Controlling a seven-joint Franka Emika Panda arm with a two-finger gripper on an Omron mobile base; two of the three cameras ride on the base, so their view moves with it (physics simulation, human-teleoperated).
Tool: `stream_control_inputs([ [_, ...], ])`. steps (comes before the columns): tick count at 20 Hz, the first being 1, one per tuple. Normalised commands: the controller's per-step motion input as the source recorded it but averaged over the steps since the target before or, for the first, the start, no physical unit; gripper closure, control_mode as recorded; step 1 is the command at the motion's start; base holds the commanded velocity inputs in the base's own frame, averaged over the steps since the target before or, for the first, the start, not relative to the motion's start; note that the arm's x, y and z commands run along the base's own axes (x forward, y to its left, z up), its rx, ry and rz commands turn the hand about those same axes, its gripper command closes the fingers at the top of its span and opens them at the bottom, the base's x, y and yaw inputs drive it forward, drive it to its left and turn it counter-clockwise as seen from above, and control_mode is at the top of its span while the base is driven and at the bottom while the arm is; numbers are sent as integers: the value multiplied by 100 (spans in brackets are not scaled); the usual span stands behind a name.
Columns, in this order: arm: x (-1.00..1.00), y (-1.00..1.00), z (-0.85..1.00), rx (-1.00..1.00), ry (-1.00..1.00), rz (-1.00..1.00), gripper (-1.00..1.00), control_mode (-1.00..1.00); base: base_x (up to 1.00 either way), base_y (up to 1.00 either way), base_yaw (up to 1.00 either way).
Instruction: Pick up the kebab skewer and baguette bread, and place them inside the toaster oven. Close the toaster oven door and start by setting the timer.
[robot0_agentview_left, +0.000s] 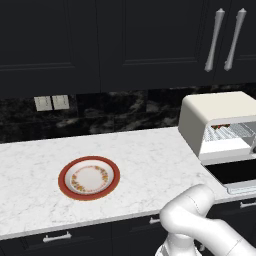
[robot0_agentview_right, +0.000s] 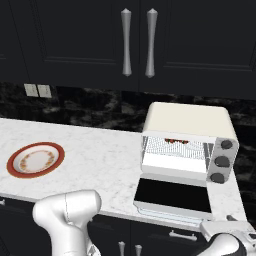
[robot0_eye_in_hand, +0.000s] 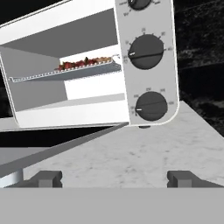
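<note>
Marble counter (robot0_agentview_right: 100, 155) bears toaster oven (robot0_agentview_right: 187, 122) (door (robot0_agentview_right: 172, 196) down).

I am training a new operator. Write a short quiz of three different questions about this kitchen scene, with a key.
1. True or false: the toaster oven door is shut.
2. What lies on the plate? A) bread B) skewer C) nothing
3. Fill in: the end effector is ____.

Key: 1 false, the door hangs open, with the kebab skewer on the rack. 2 C. 3 open, facing the oven's knobs.
</note>
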Motion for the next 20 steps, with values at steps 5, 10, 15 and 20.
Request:
stream_control_inputs([
  [5,0,21,0,0,-3,0,-100,-100,0,0,0],
  [10,0,21,11,0,-3,0,-100,-100,0,0,0],
  [15,1,8,24,0,0,1,-100,-100,0,0,0],
  [20,10,2,29,0,0,2,-100,-100,0,0,0],
])
